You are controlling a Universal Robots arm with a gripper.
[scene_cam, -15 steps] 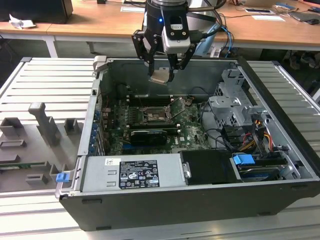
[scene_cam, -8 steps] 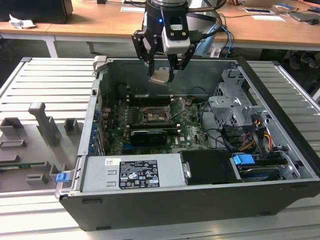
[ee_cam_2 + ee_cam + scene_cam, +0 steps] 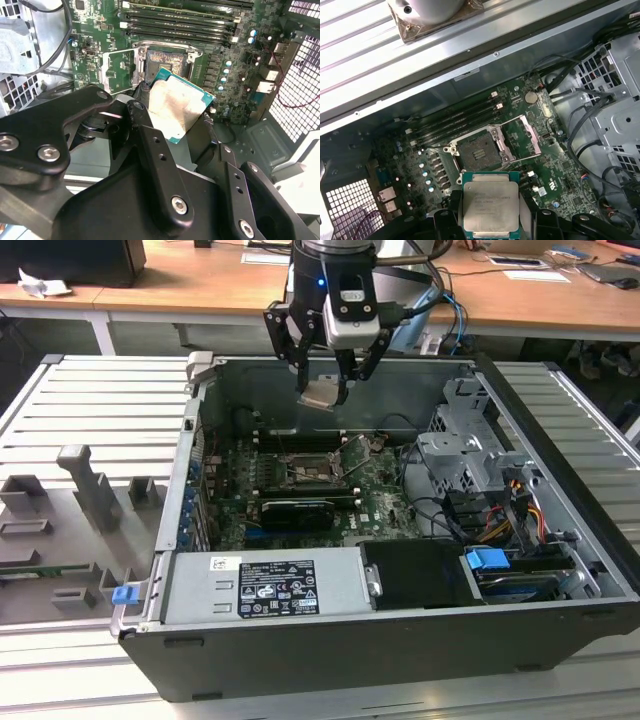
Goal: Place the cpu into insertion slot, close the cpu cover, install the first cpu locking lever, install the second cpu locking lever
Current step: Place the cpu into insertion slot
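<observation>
Seen in the exterior view, the gripper (image 3: 325,382) hangs at 12 o'clock over the open computer case (image 3: 560,580), its claw clamped on the cpu (image 3: 319,396). The chip is in the air, well clear of the insertion slot (image 3: 313,468) near the frame's centre, and the cpu cover (image 3: 358,452) stands raised at the slot's 3 o'clock. In the second wrist view the cpu (image 3: 175,107) sits pinched by opposite edges between the black fingers (image 3: 150,147). In the first wrist view the insertion slot (image 3: 476,152) lies bare, the cpu cover (image 3: 522,135) swung open beside it. The chip looks light, stiff and thin, and is probably fragile underneath, so the edges seem the safest hold.
</observation>
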